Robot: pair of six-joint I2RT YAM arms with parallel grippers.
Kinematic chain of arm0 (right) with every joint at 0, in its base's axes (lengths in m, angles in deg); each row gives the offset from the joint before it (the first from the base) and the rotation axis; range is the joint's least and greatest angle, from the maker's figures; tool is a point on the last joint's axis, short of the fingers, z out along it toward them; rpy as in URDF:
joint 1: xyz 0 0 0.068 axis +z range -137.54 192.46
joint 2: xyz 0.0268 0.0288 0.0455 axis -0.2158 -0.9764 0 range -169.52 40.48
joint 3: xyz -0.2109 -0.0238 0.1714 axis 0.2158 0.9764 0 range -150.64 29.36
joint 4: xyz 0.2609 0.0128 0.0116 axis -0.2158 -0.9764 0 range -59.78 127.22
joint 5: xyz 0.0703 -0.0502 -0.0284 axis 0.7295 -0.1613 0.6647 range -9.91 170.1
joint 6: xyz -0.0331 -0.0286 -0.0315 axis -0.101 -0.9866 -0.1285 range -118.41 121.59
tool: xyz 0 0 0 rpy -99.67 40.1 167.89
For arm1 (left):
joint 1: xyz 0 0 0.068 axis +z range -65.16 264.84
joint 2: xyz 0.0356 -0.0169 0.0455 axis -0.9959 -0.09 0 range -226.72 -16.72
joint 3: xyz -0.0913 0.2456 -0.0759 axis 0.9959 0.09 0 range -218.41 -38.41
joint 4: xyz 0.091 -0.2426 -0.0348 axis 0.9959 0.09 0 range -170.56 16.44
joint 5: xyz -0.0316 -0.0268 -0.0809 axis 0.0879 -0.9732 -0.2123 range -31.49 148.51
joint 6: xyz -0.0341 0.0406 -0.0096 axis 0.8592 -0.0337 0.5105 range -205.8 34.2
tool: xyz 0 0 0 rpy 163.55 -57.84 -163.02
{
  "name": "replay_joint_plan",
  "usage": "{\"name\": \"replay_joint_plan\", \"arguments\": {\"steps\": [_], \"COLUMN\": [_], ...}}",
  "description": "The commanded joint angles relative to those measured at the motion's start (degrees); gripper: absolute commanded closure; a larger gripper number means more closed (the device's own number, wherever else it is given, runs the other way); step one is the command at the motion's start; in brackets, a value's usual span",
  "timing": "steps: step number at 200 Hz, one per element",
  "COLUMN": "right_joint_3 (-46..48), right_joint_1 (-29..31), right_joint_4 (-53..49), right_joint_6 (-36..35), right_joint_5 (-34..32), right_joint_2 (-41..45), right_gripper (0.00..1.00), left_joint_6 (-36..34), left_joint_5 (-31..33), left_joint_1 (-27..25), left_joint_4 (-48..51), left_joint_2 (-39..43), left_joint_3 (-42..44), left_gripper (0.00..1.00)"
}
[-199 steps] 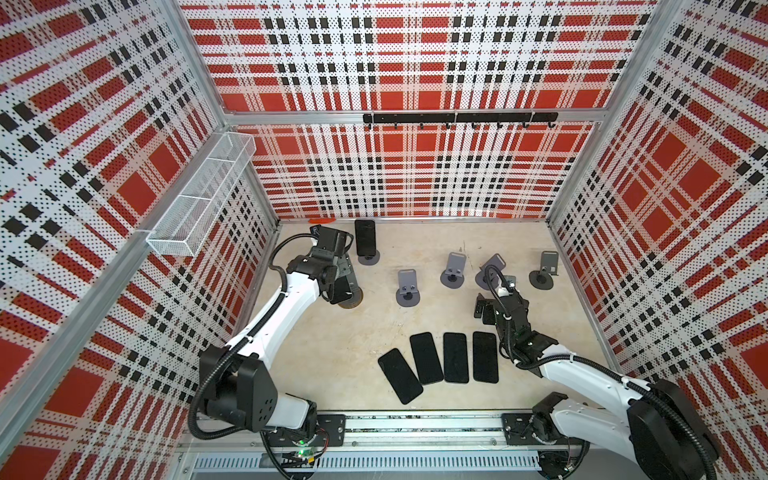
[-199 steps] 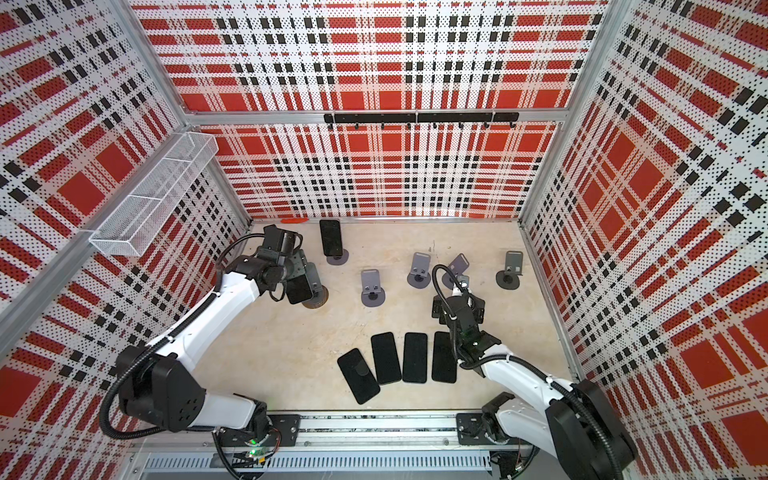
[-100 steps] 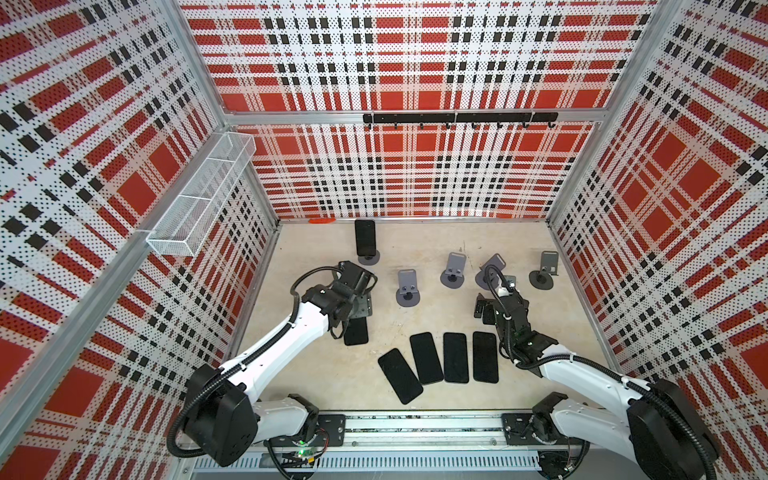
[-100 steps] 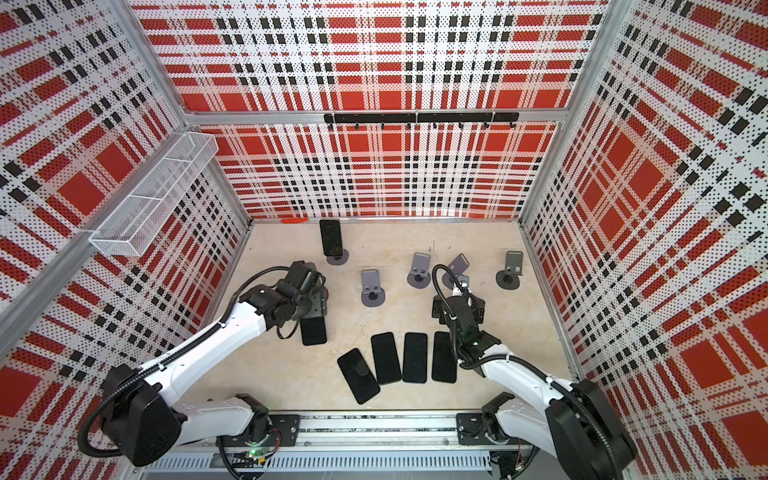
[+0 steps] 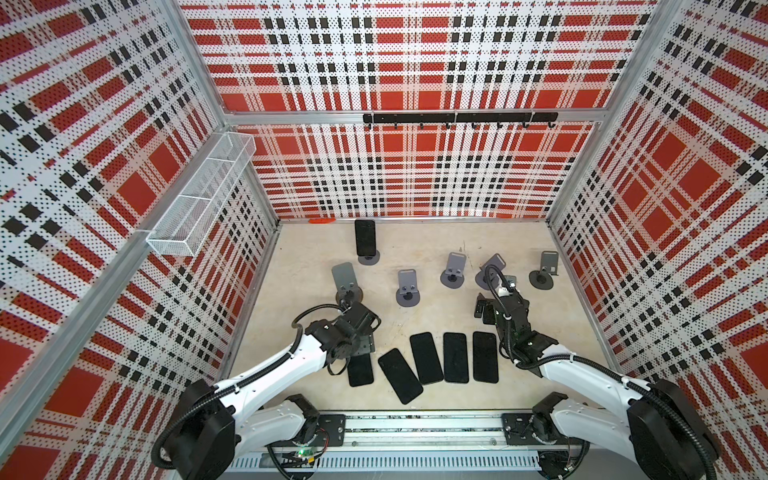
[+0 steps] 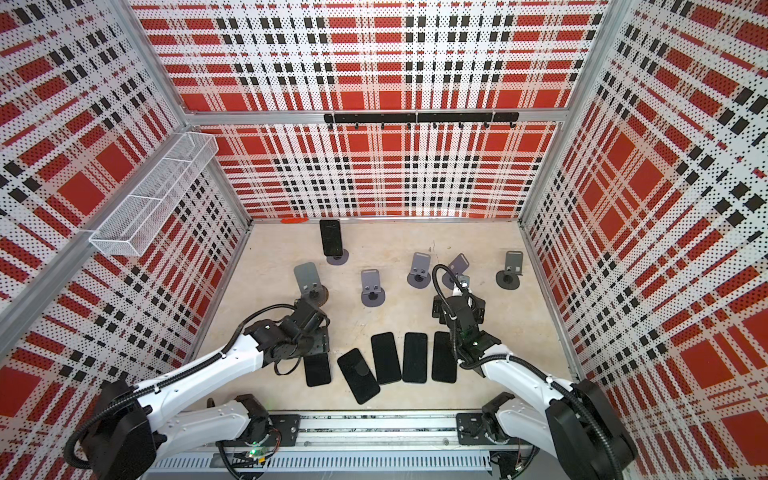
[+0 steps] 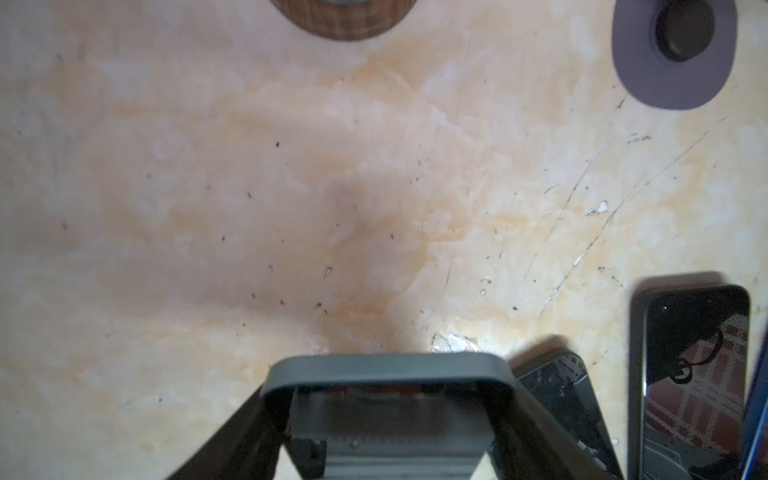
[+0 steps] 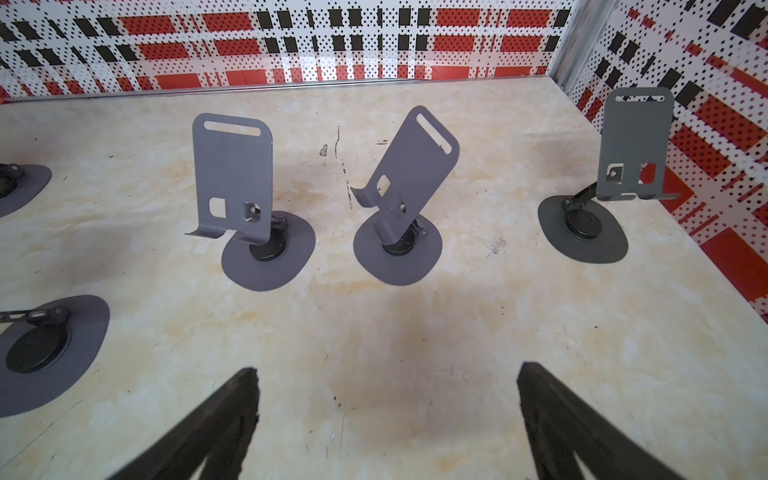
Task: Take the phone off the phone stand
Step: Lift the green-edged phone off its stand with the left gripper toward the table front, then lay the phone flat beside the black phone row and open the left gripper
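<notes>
The white wire basket hung on the left wall above the bench. It was split into compartments, and only the plaid wall showed through its mesh. The other holders were the phone stands. At the rear edge, left of the middle, the rear stand carried an upright dark phone. Nearer the left edge stood the wooden-based stand with its plate uncovered. From there four grey stands ran in a loose line toward the right edge, their plates likewise showing.

The left claw was closed tight on the sides of the grey-cased phone. It held the phone low over the bench near the front edge, toward the front-left corner. That phone was just beside the left end of the row of four phones, which lay flat with dark screens. Whether it touched the bench could not be told. The right claw hung right of the middle, in front of the grey stands, with its jaws spread wide and nothing between them.

Any brand or writing on the phones, cases or stands was too small or blurred to read.
</notes>
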Motion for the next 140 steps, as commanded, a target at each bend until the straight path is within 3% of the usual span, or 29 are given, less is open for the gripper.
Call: {"name": "replay_joint_plan", "arguments": {"steps": [1, 35, 140], "right_joint_3": [-1.2, -0.6, -0.5], "right_joint_1": [-0.3, -0.3, -0.3], "right_joint_4": [-0.1, 0.4, 0.8], "right_joint_6": [0.5, 0.4, 0.5], "right_joint_5": [-0.5, -0.8, 0.3], "right_joint_2": [0.1, 0.7, 0.9], "right_gripper": [0.0, 0.0, 0.0], "left_joint_6": [3.2, 3.8, 3.4], "left_joint_5": [-0.6, -0.2, -2.4], "left_joint_1": [-1.6, -4.0, -4.7], "left_joint_4": [-2.9, -3.6, -5.1], "left_joint_2": [-0.7, -3.3, -11.9], "left_joint_3": [0.9, 1.4, 3.5], "left_gripper": [0.36, 0.36, 0.35]}}
